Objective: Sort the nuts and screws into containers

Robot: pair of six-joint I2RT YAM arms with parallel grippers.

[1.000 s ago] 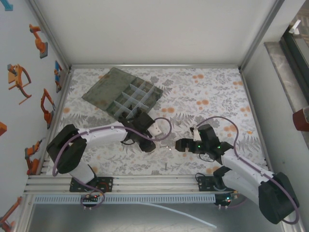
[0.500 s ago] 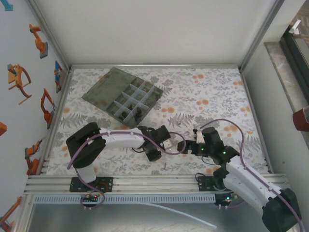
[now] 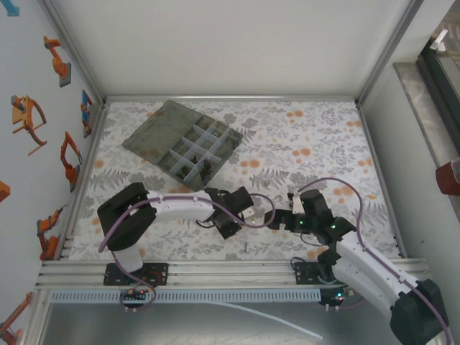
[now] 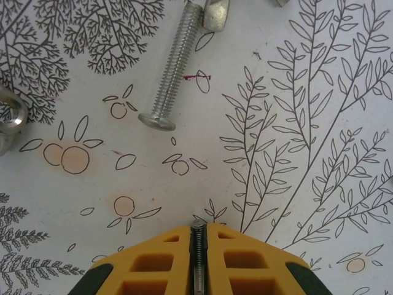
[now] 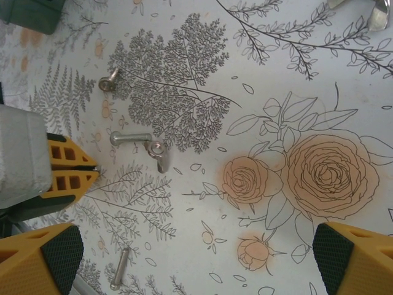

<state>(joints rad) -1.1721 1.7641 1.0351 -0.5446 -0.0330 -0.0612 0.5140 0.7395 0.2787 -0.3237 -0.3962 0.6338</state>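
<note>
1. Left pincer (image 4: pixel 198 236) was clamped shut on a thin screw (image 4: pixel 198 264), which lay lengthwise in the seam between its yellow fingers (image 4: pixel 156 258) with its tip just showing past them.
2. Compared with a second before, that arm had swung away from the organiser box (image 3: pixel 162 122) toward the right pincer (image 5: pixel 196 249), and its dark elbow had shifted rightward. Over the last half second it hardly moved.
3. Meanwhile the right arm's elbow had shifted slightly toward the near edge. The right pincer stood wide apart over bare cloth, holding nothing.
4. Just ahead of the left pincer lay a long screw (image 4: pixel 172 67), head toward the fingers. A nut (image 4: pixel 215 12) sat just beside its far end, and a second nut (image 4: pixel 9 120) lay off to the left.
5. The containers (image 3: pixel 192 153) lay well beyond the left pincer and to its left, with the lid opened flat and small dark pieces in one compartment.
6. The table (image 3: pixel 316 129) wore a grey-and-orange floral cloth. Aluminium rails (image 3: pixel 230 98) framed it, plain white walls rose behind, and orange robot-arm pictures (image 3: pixel 29 118) hung on the left wall.
</note>
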